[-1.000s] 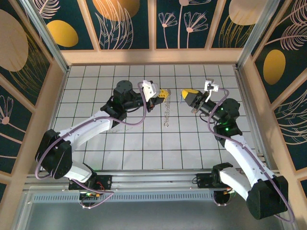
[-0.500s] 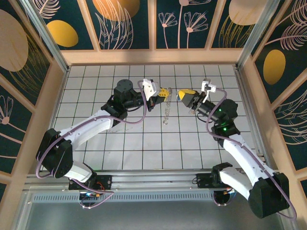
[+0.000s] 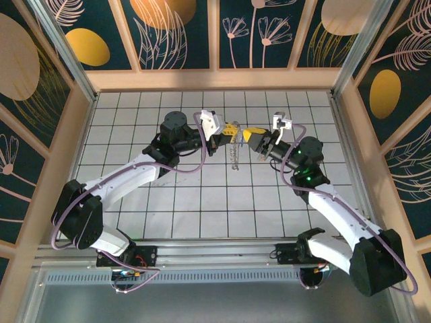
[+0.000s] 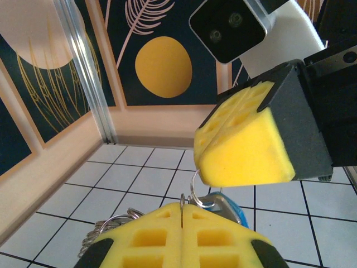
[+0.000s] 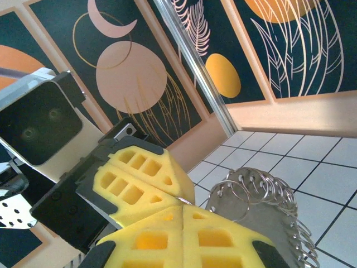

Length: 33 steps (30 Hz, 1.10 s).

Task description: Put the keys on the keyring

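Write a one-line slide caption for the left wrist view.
Left fingers shut on the keyring, blue key just beyond, right fingers close above.

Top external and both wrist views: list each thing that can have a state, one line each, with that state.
keyring: off the table, hanging in the air.
left gripper: jaws shut on the keyring's thin wire.
right gripper: jaws shut; what they pinch cannot be told.
blue key: in the air just past the left jaws; threaded or not cannot be told.
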Motion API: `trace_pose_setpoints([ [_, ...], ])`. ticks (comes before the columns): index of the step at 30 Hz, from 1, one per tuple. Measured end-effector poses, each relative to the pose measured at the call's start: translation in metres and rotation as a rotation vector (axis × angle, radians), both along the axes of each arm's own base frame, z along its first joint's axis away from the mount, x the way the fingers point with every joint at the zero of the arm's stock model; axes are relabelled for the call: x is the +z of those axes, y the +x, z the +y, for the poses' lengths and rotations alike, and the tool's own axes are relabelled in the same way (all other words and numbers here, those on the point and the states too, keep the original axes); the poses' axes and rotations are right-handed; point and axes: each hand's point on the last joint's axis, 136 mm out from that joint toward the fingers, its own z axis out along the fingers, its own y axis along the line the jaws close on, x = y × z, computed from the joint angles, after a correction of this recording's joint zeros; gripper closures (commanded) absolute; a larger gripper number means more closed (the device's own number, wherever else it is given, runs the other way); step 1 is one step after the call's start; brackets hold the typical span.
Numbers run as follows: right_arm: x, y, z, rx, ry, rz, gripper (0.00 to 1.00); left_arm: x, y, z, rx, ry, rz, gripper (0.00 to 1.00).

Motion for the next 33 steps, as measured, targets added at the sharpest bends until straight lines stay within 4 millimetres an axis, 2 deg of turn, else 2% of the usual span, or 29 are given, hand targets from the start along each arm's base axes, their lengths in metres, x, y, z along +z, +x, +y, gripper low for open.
trace_pose_setpoints([
  [33, -0.001, 0.011, 0.002, -0.025, 0.013, -0.017, 1.0, -0.002, 0.003, -0.001, 0.007, -0.003, 0.012, 1.0],
])
